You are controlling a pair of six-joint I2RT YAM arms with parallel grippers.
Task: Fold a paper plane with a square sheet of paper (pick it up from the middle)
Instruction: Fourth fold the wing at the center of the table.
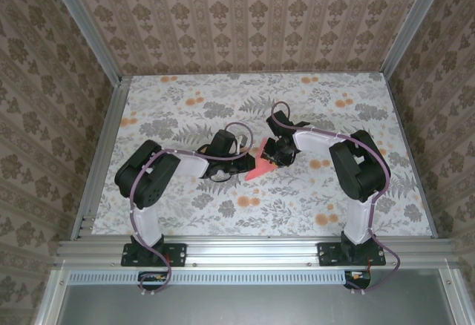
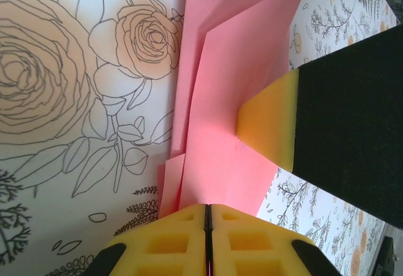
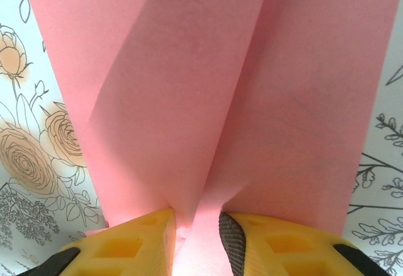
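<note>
The pink-red sheet of paper [image 1: 260, 169], folded into creased flaps, is held just over the middle of the table between both arms. My left gripper [image 1: 243, 165] comes at it from the left. In the left wrist view, that left gripper [image 2: 208, 208] is shut on the near edge of the paper [image 2: 220, 99]. My right gripper [image 1: 272, 156] meets it from the right, and one of its yellow fingertips [image 2: 271, 121] lies against a flap. In the right wrist view, the right gripper [image 3: 196, 220] stands narrowly open, with a raised crease of the paper [image 3: 208, 87] in the gap.
The table [image 1: 185, 110] carries a cloth printed with grey leaves and orange flowers. Metal rails [image 1: 245, 251] frame the near edge, and patterned walls close in the back and sides. Both arm elbows [image 1: 148, 173] rise at the left and right of the centre.
</note>
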